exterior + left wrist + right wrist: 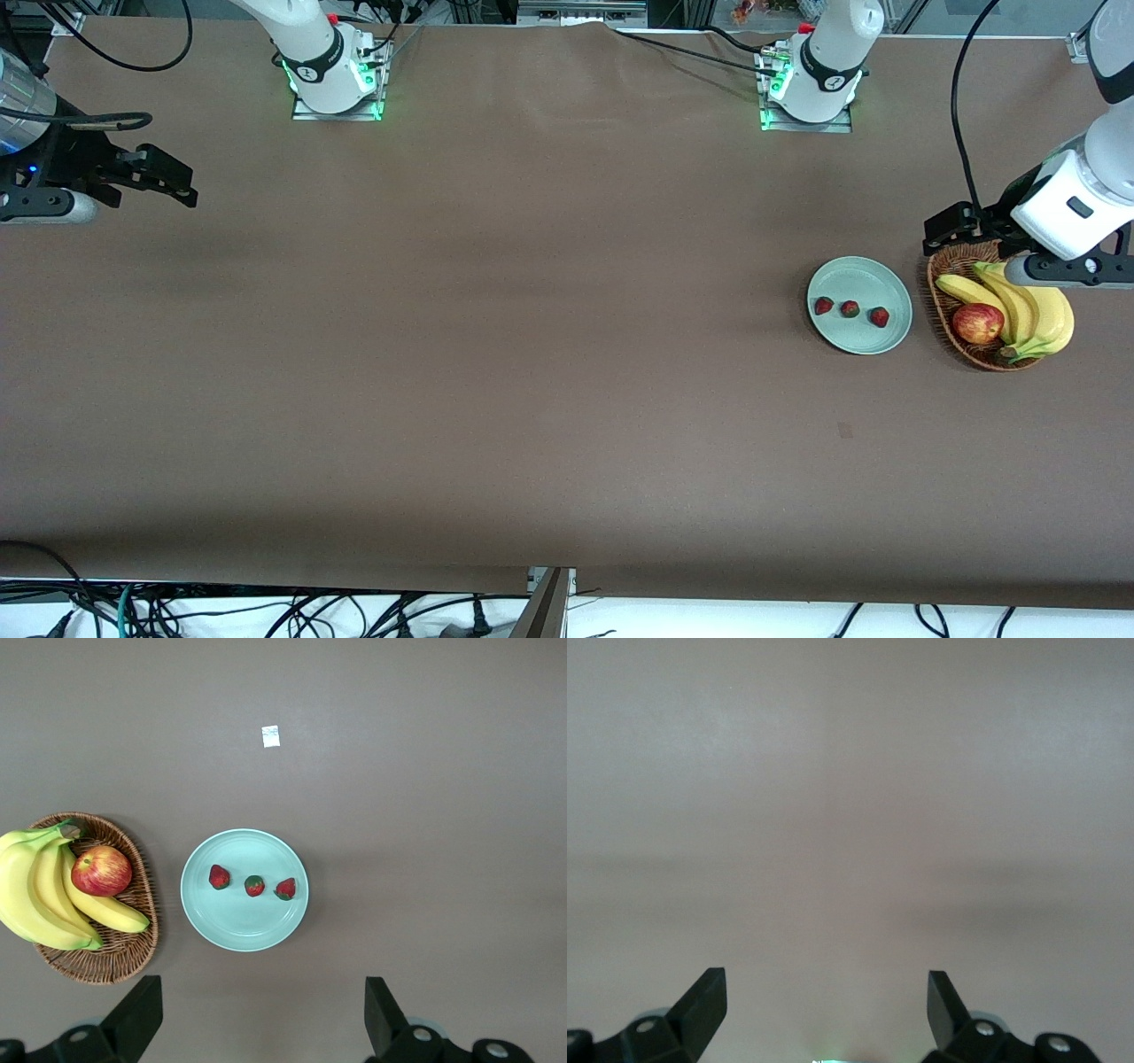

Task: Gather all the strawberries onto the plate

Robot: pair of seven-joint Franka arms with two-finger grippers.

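Note:
Three strawberries [824,306] [850,308] [879,316] lie in a row on the pale mint-green plate [864,276] toward the left arm's end of the table. The left wrist view shows them too [219,876] [254,885] [285,889], on the plate [239,923]. My left gripper [941,229] is open and empty, up in the air over the table by the basket's rim; in its wrist view [264,1019] nothing is between the fingers. My right gripper [180,183] waits open and empty over bare table at the right arm's end [826,1010].
A brown wicker basket [941,312] with bananas [1032,310] and a red apple [977,322] stands beside the plate, toward the table's end; it also shows in the left wrist view [115,952]. A small white scrap [271,735] lies on the brown table.

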